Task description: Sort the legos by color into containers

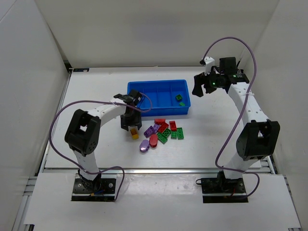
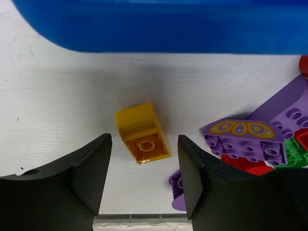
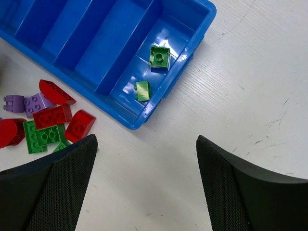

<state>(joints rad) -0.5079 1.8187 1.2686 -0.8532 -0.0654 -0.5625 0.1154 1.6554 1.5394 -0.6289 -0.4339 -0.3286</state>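
left tool (image 2: 144, 140) released | yellow lego (image 2: 143, 133) lies between its jaws, untouched

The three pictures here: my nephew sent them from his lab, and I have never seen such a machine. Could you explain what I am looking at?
These are two robot arms bolted to the near edge of a table, sorting toy bricks by colour. The wide picture looks down from above. The other two come from a camera on each wrist, and the black shapes at the bottom are that arm's own fingers. The left hand hangs open over a yellow brick lying on the table, not gripped. The right hand, open and empty, hovers near the blue tray, whose end compartment holds two green bricks. A pile of red, green and purple bricks lies beside the tray.
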